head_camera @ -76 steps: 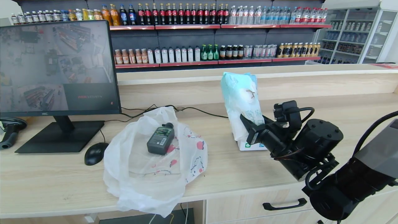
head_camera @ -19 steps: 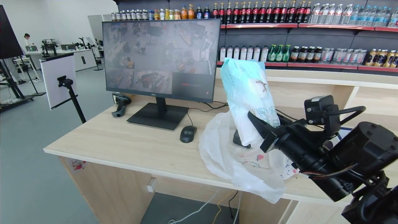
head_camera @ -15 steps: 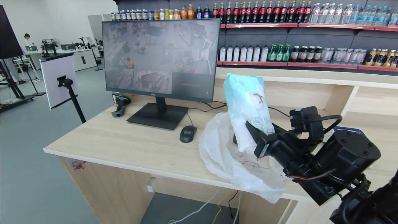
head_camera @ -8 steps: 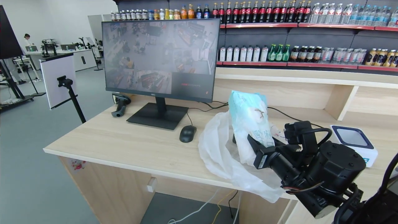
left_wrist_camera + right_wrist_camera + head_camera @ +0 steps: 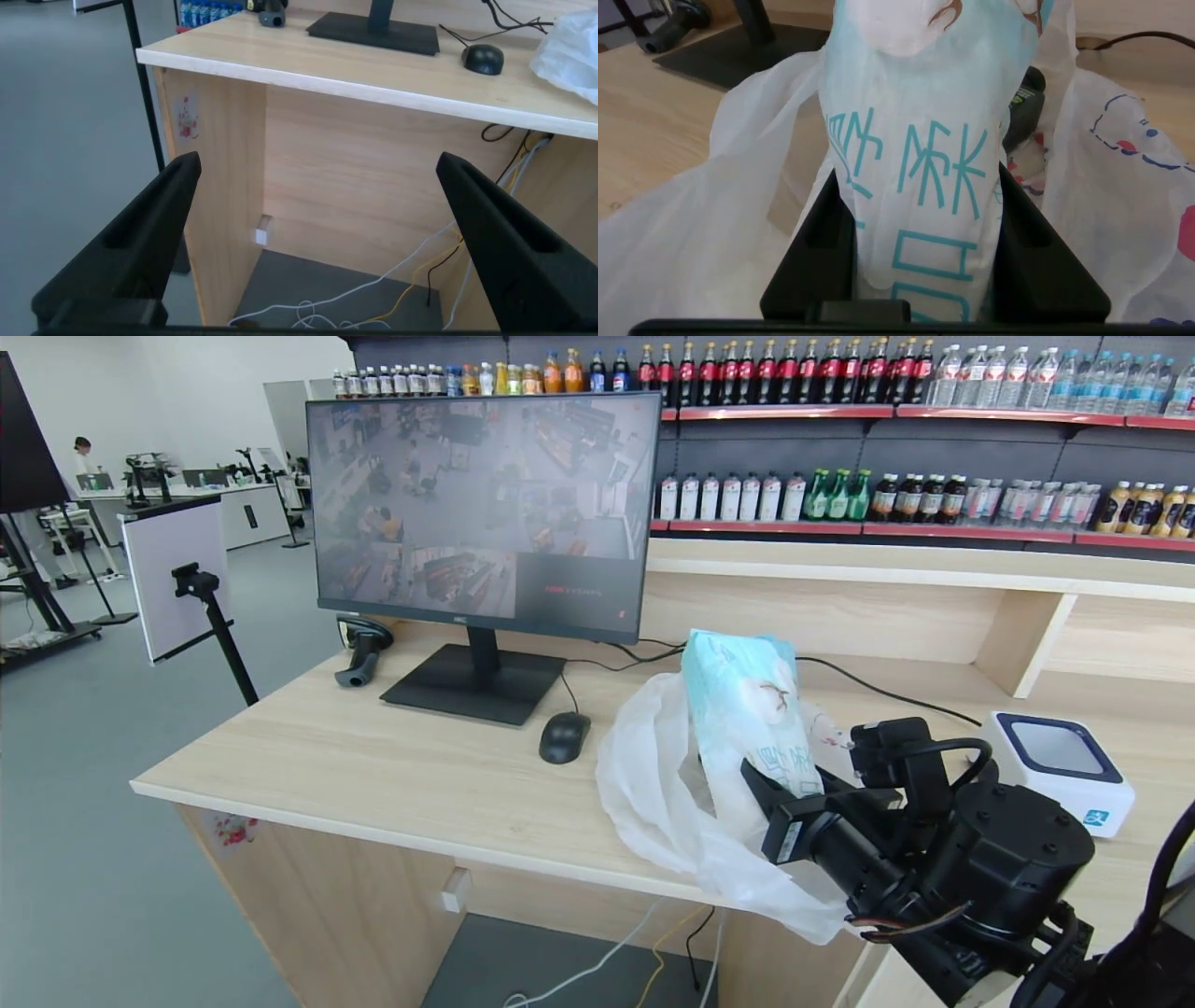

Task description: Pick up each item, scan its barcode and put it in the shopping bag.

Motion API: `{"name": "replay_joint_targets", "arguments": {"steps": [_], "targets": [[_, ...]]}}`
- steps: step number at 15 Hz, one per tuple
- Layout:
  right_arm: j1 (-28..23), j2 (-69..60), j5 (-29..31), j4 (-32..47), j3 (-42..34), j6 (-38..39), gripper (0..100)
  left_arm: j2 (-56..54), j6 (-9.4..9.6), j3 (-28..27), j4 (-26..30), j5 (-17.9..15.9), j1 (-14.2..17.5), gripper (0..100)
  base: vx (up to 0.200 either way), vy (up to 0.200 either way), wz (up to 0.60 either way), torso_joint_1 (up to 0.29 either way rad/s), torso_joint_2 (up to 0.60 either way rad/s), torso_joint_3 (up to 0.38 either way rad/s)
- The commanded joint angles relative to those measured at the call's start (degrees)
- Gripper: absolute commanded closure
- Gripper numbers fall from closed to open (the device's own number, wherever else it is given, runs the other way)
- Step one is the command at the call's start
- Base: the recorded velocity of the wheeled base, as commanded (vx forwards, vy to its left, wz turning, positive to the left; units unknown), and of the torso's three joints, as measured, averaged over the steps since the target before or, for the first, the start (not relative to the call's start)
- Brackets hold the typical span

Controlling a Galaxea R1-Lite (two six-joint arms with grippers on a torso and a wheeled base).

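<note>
Bagging looks to be the step in hand. The right gripper (image 5: pixel 767 786) pinches the lower end of the pale blue-and-white soft plastic pack (image 5: pixel 742 705), holding it among the folds of the crumpled white translucent plastic shopping bag (image 5: pixel 653 784) on the pale wooden counter (image 5: pixel 392 775), left of the white box-shaped scanner (image 5: pixel 1060 770). The pack's long axis stands close to upright with its top leaning slightly left, so the next move probably calls for lowering it further and then letting go. The left gripper (image 5: pixel 318 182) hangs with its fingers spread wide, low on the counter's near side.
</note>
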State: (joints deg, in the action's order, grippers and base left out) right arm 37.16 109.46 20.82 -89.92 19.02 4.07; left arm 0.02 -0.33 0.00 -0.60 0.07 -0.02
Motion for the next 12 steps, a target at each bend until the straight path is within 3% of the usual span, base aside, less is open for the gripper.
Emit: {"name": "replay_joint_targets", "arguments": {"steps": [1, 12], "targets": [[0.11, 0.05, 0.01, -0.08, -1.44, 0.41, 100, -0.02, -0.02, 0.00, -0.02, 0.01, 0.02, 0, 0.000, 0.000, 0.00, 0.000, 0.00, 0.000], [0.11, 1.02, 0.01, -0.08, -1.09, 1.55, 100, -0.02, -0.02, 0.00, -0.02, 0.01, 0.02, 0, 0.000, 0.000, 0.00, 0.000, 0.00, 0.000]]}}
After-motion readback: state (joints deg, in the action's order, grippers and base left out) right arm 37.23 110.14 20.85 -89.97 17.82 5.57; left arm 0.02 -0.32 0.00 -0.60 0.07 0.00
